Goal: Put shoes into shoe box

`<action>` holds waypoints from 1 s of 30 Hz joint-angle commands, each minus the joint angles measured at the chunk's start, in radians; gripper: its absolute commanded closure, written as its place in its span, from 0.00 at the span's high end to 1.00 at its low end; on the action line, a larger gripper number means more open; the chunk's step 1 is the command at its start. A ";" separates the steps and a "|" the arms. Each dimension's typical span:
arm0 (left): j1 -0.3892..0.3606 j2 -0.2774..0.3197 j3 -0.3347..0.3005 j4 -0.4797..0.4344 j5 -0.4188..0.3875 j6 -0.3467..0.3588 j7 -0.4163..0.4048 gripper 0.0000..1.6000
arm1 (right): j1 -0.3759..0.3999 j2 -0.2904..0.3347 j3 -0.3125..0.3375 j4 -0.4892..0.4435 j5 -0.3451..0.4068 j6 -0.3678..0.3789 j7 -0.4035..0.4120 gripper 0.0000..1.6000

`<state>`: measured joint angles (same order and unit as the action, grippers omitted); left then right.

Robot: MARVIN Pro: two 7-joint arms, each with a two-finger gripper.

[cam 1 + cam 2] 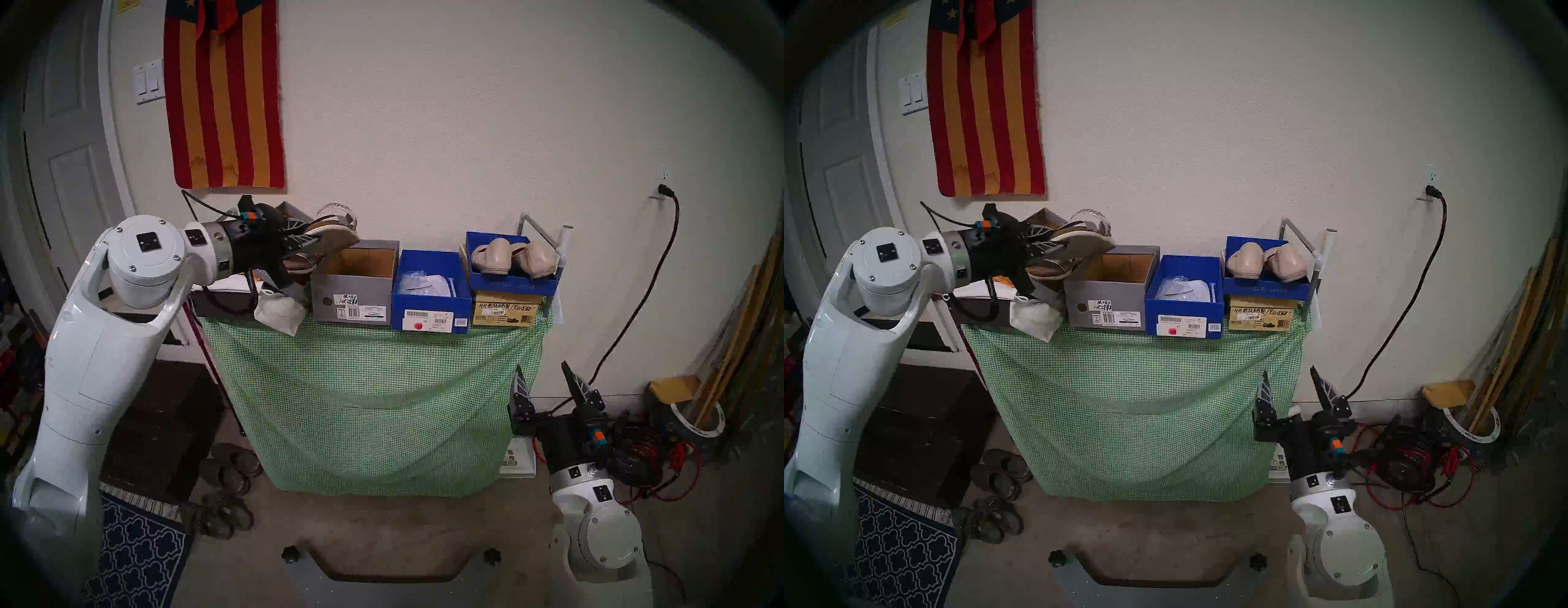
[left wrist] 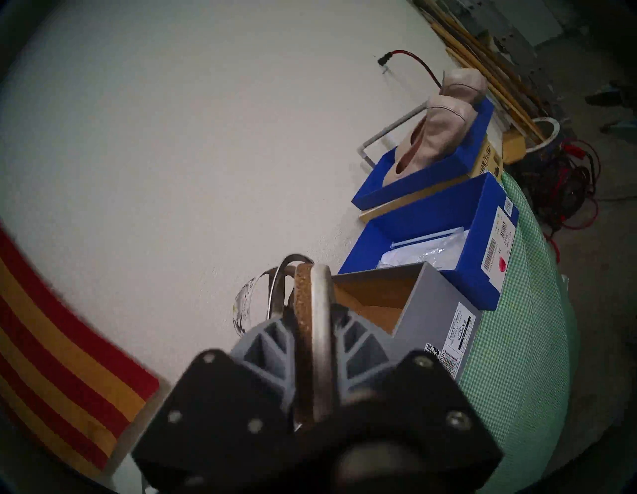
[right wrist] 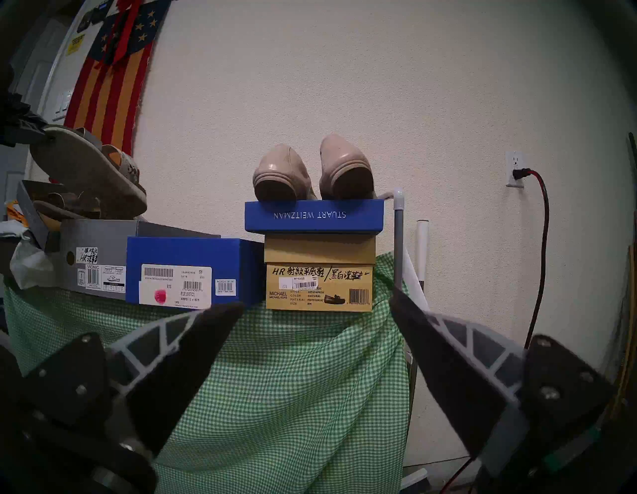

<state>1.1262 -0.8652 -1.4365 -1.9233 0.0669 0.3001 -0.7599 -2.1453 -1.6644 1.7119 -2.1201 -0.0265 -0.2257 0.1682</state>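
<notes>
At left, the left gripper (image 1: 306, 246) clamps a cork-soled sandal (image 1: 335, 240) by its sole, held above the open grey shoe box's (image 1: 352, 293) left rim; a second sandal (image 1: 299, 265) lies beneath. Rightward: open blue box (image 1: 430, 303), beige ballet flats (image 1: 515, 254) in a blue lid (image 1: 511, 284) atop a tan box (image 1: 505, 312). Right gripper (image 1: 547, 388), fingers apart, hangs below.
</notes>
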 commanded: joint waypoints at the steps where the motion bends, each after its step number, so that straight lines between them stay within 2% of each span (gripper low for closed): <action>1: -0.113 -0.030 0.060 0.053 0.079 -0.051 -0.026 0.00 | -0.002 0.000 0.000 -0.002 0.000 0.000 0.000 1.00; 6: -0.169 -0.016 0.100 0.120 0.148 -0.092 -0.095 0.00 | -0.002 0.000 0.000 -0.002 0.000 0.000 0.000 1.00; 7: -0.220 0.005 0.144 0.164 0.167 -0.105 -0.117 0.00 | -0.002 0.000 0.000 -0.002 0.000 0.000 0.000 1.00; 8: -0.189 -0.003 0.117 0.166 0.190 -0.126 -0.113 0.00 | -0.002 0.000 0.000 -0.002 0.000 0.000 0.000 1.00; 9: -0.213 -0.002 0.131 0.193 0.198 -0.136 -0.125 0.00 | -0.002 0.000 0.000 -0.002 0.000 0.000 0.000 1.00; 11: -0.204 -0.016 0.116 0.201 0.209 -0.149 -0.126 0.00 | -0.003 0.000 0.000 -0.002 0.000 0.000 0.000 1.00; 12: -0.229 -0.010 0.131 0.228 0.238 -0.174 -0.142 0.00 | -0.002 0.000 0.000 -0.002 0.000 0.000 0.000 1.00; 19: -0.304 -0.039 0.152 0.310 0.285 -0.239 -0.182 0.00 | -0.003 0.000 0.000 -0.002 0.000 0.000 0.000 1.00; 22: -0.335 -0.050 0.166 0.331 0.282 -0.243 -0.194 0.00 | -0.003 0.000 0.000 -0.002 0.000 0.000 0.000 1.00; 23: -0.324 -0.064 0.149 0.326 0.292 -0.248 -0.194 0.00 | -0.003 0.000 0.000 -0.002 0.000 0.000 0.000 1.00; 25: -0.363 -0.059 0.179 0.351 0.299 -0.262 -0.206 0.00 | -0.003 0.000 0.000 -0.002 0.000 0.000 0.000 1.00; 30: -0.404 -0.087 0.185 0.391 0.321 -0.281 -0.221 0.00 | -0.003 0.000 0.000 -0.002 0.000 0.000 0.000 1.00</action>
<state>0.8242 -0.9181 -1.2580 -1.5720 0.3668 0.0453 -0.9774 -2.1454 -1.6644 1.7119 -2.1201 -0.0265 -0.2257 0.1682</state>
